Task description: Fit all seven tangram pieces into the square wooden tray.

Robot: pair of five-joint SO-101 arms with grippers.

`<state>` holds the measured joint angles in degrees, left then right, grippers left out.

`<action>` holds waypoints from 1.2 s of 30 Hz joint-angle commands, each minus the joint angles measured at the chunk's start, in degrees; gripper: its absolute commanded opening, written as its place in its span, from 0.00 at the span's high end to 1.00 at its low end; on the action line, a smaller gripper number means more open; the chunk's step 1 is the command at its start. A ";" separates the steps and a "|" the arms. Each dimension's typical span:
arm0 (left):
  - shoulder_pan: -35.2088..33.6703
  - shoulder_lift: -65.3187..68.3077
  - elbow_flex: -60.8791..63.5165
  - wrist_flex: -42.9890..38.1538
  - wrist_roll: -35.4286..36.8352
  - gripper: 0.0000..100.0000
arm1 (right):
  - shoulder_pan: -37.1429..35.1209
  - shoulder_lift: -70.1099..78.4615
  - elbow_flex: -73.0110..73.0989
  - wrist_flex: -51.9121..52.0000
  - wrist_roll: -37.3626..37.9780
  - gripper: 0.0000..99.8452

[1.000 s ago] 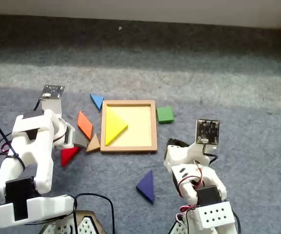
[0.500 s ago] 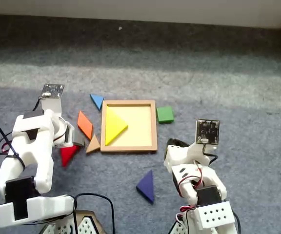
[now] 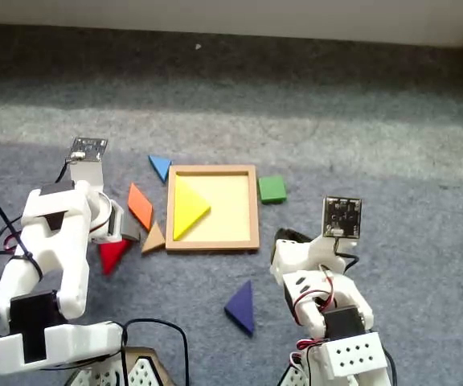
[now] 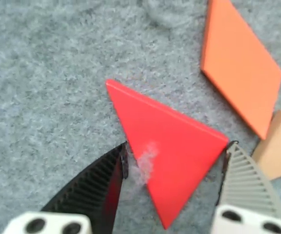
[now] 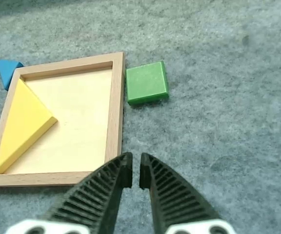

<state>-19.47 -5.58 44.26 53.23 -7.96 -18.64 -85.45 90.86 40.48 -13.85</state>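
Note:
The square wooden tray [image 3: 212,170] holds a large yellow triangle [image 3: 187,207] against its left side. Left of the tray lie a small blue triangle [image 3: 161,166], an orange parallelogram [image 3: 141,206], a tan triangle [image 3: 154,237] and a red triangle [image 3: 112,255]. My left gripper [image 4: 175,153] is down on the carpet, open, its fingers close on either side of the red triangle [image 4: 170,146]. A green square [image 5: 146,82] lies just right of the tray [image 5: 117,112]. My right gripper [image 5: 135,170] hovers shut and empty near the tray's front right corner.
A dark blue triangle [image 3: 241,305] lies alone on the grey carpet in front of the tray, between the two arm bases. The orange parallelogram [image 4: 240,73] and the tan triangle [image 4: 277,153] lie close beside the red one.
The left gripper has shifted a little sideways over the red triangle and its fingers have drawn in around it. The right arm has stayed still.

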 commanded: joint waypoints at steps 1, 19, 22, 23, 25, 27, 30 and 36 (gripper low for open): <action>1.10 -0.57 -2.07 0.62 -3.52 0.70 | 0.40 -0.84 -0.22 -1.36 0.70 0.96; 1.10 0.04 -3.74 -1.05 0.70 0.69 | 0.40 -0.84 -0.22 -1.36 0.70 0.96; 1.10 0.04 -3.65 -1.05 0.97 0.70 | 0.40 -0.84 -0.22 -1.36 0.70 0.96; 1.10 0.13 -3.56 -0.97 0.97 0.70 | 0.40 -0.84 -0.22 -1.36 0.70 0.96; 1.10 0.13 -3.56 -0.70 0.88 0.70 | 0.40 -0.84 -0.22 -1.36 0.70 0.96; 1.10 0.13 -3.47 -0.62 0.79 0.70 | 0.40 -0.84 -0.22 -1.36 0.70 0.96; 1.10 0.13 -3.38 -0.62 0.70 0.73 | 0.40 -0.84 -0.22 -1.36 0.70 0.96; 4.00 4.00 -4.88 -0.53 0.62 0.81 | 0.40 -0.84 -0.22 -1.36 0.70 0.96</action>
<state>-18.51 -4.70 42.24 52.97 -7.34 -18.64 -85.45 90.86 40.48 -13.85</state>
